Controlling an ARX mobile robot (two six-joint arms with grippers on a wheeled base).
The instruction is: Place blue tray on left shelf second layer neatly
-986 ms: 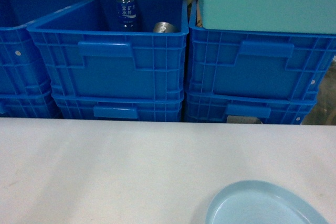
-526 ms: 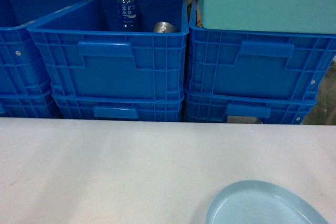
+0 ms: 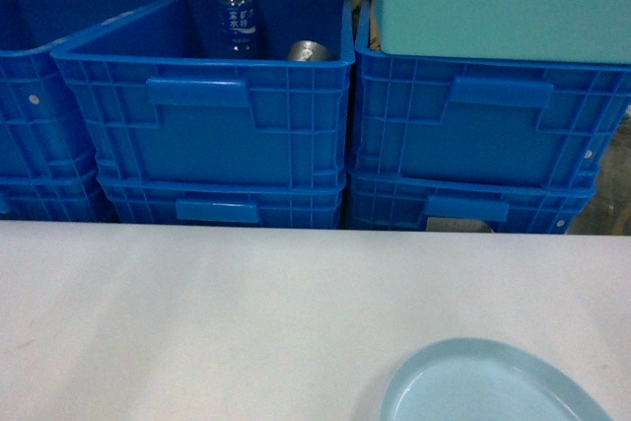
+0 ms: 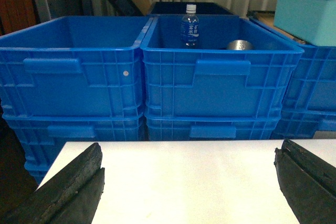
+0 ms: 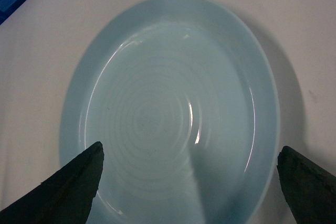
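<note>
The blue tray (image 3: 488,386) lies flat on the white table (image 3: 197,313) at the near right edge of the head view, partly cut off. In the right wrist view the blue tray (image 5: 168,108) fills the frame, its concentric rings showing. My right gripper (image 5: 190,179) hovers above the tray, open, one finger over its near left rim and the other off its right rim. My left gripper (image 4: 189,182) is open over bare table, holding nothing. Neither gripper shows in the head view. The left shelf is out of view.
Stacked dark-blue crates (image 3: 207,115) stand in a row behind the table's far edge. The middle top crate holds a water bottle (image 3: 237,17) and a metal can (image 3: 308,50). A teal bin (image 3: 503,2) sits on the right crate stack. The table's left edge (image 4: 52,161) lies near my left finger.
The blue tray sits very slightly further left in the head view than a second ago. Nothing else differs.
</note>
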